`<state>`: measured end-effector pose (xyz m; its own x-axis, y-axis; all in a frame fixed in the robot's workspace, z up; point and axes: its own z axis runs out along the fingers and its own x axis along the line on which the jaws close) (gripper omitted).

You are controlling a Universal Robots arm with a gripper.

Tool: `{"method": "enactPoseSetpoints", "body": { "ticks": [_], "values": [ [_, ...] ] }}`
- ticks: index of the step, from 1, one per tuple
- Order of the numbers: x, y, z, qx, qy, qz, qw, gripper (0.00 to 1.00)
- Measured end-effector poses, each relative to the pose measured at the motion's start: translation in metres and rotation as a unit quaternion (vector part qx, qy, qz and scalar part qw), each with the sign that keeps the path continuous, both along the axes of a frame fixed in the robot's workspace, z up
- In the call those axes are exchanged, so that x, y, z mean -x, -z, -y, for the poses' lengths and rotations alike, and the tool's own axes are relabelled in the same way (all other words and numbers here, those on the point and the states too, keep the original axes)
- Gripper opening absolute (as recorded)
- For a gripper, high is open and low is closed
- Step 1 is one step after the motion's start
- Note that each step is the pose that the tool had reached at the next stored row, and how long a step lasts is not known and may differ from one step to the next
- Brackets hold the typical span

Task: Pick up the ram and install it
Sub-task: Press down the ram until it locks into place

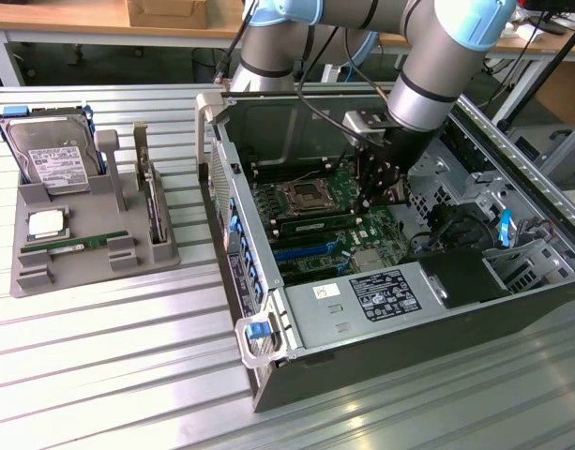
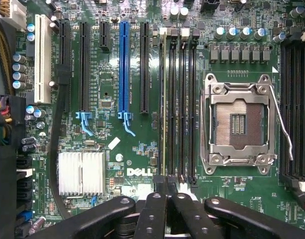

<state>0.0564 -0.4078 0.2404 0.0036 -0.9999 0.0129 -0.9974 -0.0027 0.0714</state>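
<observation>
- The case [image 1: 381, 347] lies open on its side on the slatted table [image 1: 109, 375]; inside it sit the motherboard [image 1: 325, 230], an empty CPU socket [image 1: 303, 197] [image 2: 238, 124] and a black labelled unit [image 1: 385, 295] at the case's 6 o'clock.
- On the board in the wrist view: a blue slot [image 2: 124, 67] among black ones, a white slot [image 2: 42, 59], a silver heatsink [image 2: 82, 173], and a bank of RAM slots [image 2: 184, 104] beside the socket.
- A grey tray [image 1: 90, 234] stands at the case's 9 o'clock, well apart from it; it holds a hard drive [image 1: 52, 159] propped upright at the back, a square chip [image 1: 45, 223] lying flat, a spare stick [image 1: 76, 246] standing on edge in front, and a card [image 1: 156, 206] on edge at the tray's 3 o'clock side.
- The ram [image 2: 163, 104] stands on edge in the outermost slot of the bank, on the side away from the socket; its long axis runs along the slots, from the gripper's tips towards the capacitors [image 2: 239, 32] at the board's far edge; how deep it sits I cannot tell.
- The arm [image 1: 437, 66] reaches down into the case from 12 o'clock, wrist roughly vertical, over the slots just beside the socket.
- The gripper [image 1: 379, 187] [image 2: 166, 186] is closed, its fingers [image 2: 154, 209] pressed together over the near end of the ram; whether they pinch the stick or only meet above it I cannot tell.
</observation>
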Motion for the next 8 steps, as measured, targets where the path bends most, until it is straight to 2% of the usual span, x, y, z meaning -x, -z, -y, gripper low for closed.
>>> {"method": "enactPoseSetpoints", "body": {
  "ticks": [8],
  "values": [
    [0.0, 0.0017, 0.0, -0.0001, 0.0, 0.0, 1.0, 0.11]
  ]
}}
